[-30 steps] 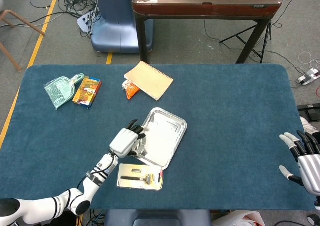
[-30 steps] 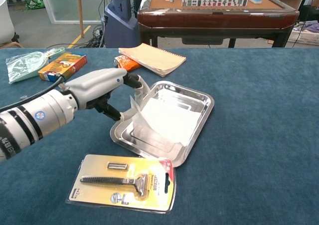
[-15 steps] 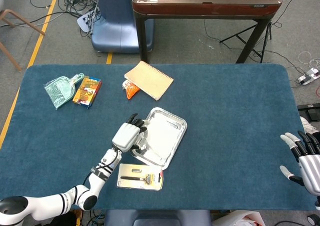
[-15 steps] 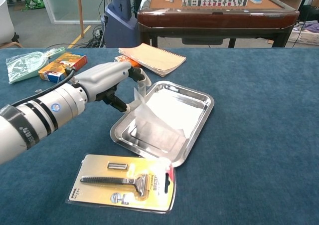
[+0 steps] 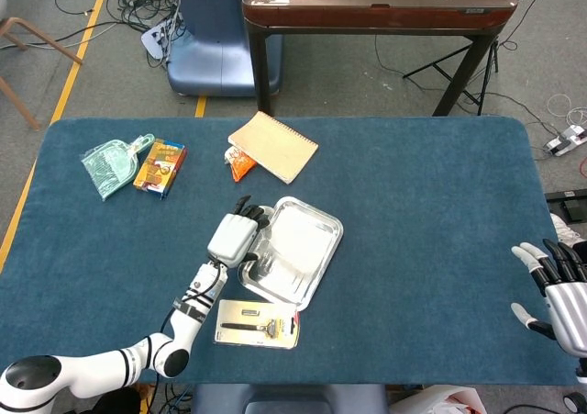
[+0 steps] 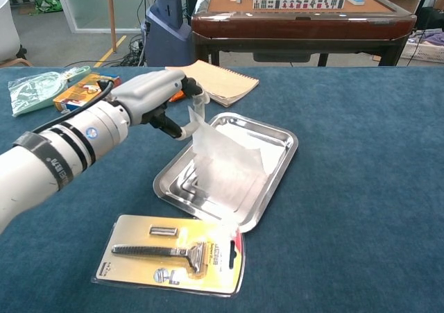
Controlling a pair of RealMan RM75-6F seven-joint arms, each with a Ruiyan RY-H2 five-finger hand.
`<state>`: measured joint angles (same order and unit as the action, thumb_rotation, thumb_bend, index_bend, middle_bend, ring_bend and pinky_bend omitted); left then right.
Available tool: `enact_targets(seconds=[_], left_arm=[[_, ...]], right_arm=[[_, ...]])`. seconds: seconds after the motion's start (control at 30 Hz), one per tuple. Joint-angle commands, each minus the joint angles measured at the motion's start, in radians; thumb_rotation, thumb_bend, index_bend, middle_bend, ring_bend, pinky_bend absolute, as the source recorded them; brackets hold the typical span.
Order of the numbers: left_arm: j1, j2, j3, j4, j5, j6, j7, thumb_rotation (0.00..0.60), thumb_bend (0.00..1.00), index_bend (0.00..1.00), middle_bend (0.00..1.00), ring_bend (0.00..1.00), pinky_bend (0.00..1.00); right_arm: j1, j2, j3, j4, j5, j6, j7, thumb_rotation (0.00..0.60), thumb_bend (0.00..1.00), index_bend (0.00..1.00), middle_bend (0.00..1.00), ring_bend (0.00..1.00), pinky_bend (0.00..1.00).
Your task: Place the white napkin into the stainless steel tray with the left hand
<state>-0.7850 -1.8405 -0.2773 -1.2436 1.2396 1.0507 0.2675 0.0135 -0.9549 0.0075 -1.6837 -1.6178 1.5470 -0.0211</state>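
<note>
Clutter sits mostly on the far-left part of the blue carpeted tabletop [image 5: 422, 203]: a tan spiral notebook [image 6: 211, 81] lies just behind the stainless steel tray [image 6: 277, 167], overlapping an orange snack packet [image 5: 238, 163], and farther left a colourful small box [image 5: 160, 167] lies beside a clear bag holding a green dustpan [image 5: 110, 165]. On the near side, a razor in a yellow blister card [image 6: 171, 253] lies almost touching the tray's front rim. None of these lies between the left hand [image 6: 156, 99] and the tray.

That hand hovers at the tray's left rim, fingers curled and pinching one corner of the white napkin [image 6: 225, 162]; the thin, translucent sheet drapes down from the pinch, crumpled and part folded, its lower portion resting on the tray floor. The tray is shiny, rectangular with rounded corners and a raised lip, set at an angle.

The tabletop's whole right half is bare carpet. The right hand [image 5: 556, 290] hovers at its right edge, fingers spread and holding nothing. A brown game table [image 6: 298, 11] stands beyond the far edge.
</note>
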Motion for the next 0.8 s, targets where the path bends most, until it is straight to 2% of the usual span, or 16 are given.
enact_targets(seconds=[0.03,0.23,0.43,0.8], left_arm=[[0.007,0.012,0.016,-0.015,-0.004,-0.003,0.014,0.6,0.39,0.53,0.26,0.22,0.05],[0.017,0.016,0.055,-0.037,-0.007,-0.008,0.059,0.6,0.38,0.52,0.26,0.22,0.05],[0.019,0.008,0.073,-0.041,-0.014,-0.014,0.091,0.6,0.38,0.5,0.26,0.21,0.05],[0.028,0.036,0.091,-0.105,-0.049,-0.028,0.155,0.6,0.38,0.32,0.25,0.19,0.05]], right_arm=[[0.001,-0.001,0.0,0.002,0.0,-0.001,0.001,0.6,0.2,0.16,0.17,0.05,0.09],[0.002,-0.003,-0.001,0.004,-0.004,-0.001,0.003,0.6,0.2,0.16,0.17,0.05,0.09],[-0.004,-0.001,-0.003,0.007,-0.002,0.005,0.007,0.6,0.2,0.16,0.17,0.05,0.09],[0.001,-0.007,-0.003,0.013,-0.004,-0.001,0.013,0.6,0.2,0.16,0.17,0.05,0.09]])
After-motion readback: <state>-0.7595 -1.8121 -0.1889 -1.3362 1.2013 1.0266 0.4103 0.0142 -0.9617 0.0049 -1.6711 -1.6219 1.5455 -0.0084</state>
